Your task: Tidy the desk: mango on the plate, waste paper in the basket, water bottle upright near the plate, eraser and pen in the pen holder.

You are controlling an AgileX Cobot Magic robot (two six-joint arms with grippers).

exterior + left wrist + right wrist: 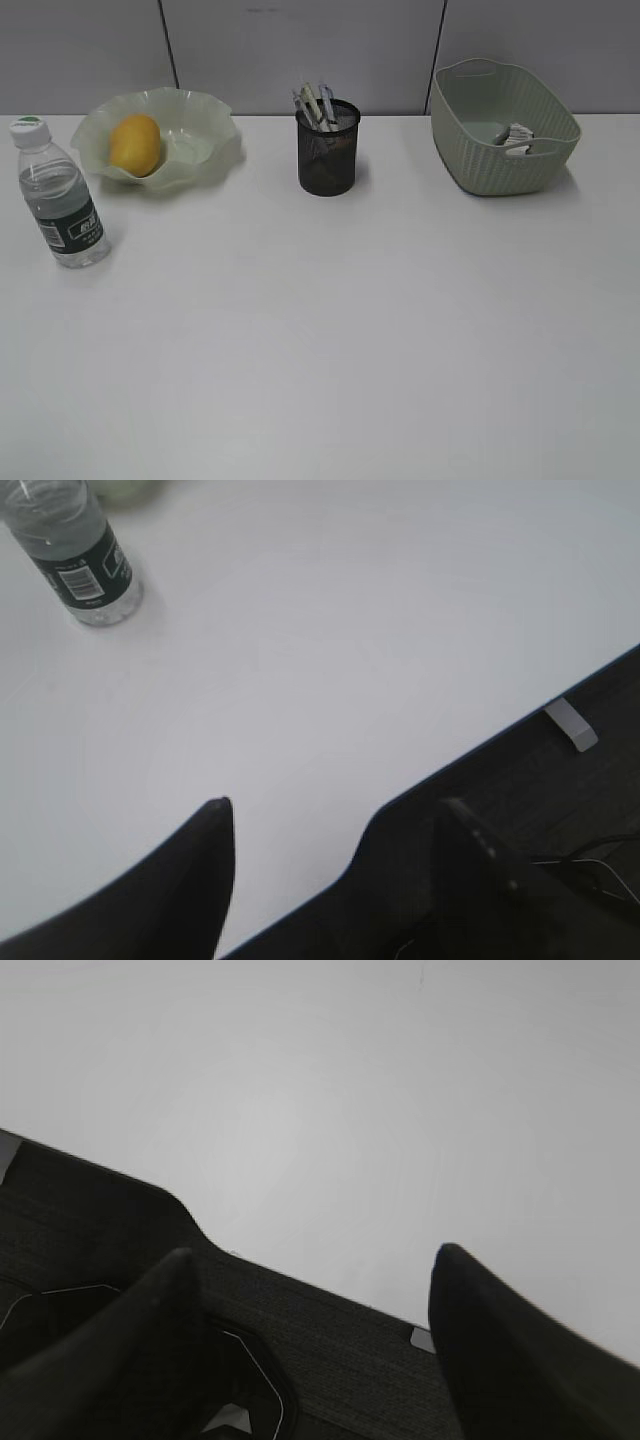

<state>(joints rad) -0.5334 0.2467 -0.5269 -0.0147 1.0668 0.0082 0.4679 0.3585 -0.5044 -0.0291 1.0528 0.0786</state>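
On the desk (320, 350), far left, the plate (205, 125) with the mango (134, 144) lying in its left half, touching the inner wall. At the middle back, the pen holder (328, 155) standing upright, with several pens (316, 105) leaning out over its rim; an eraser possibly inside too, but the mesh too dark to tell. Far right, the basket (505, 150), with the waste paper (519, 136) resting on its floor near the front right wall, partly seen through the handle cut-out. Near the left edge, the water bottle (58, 195) upright, cap on, just in front of the plate and apart from it. Neither arm visible in the exterior view. In the left wrist view, the left gripper (330, 830) hanging well above the desk's near edge, jaws spread apart and grasping nothing, the bottle well ahead at upper left. In the right wrist view, the right gripper (315, 1280) likewise poised above the desk's edge, dark fingers (500, 1350) set wide, released, nothing between them
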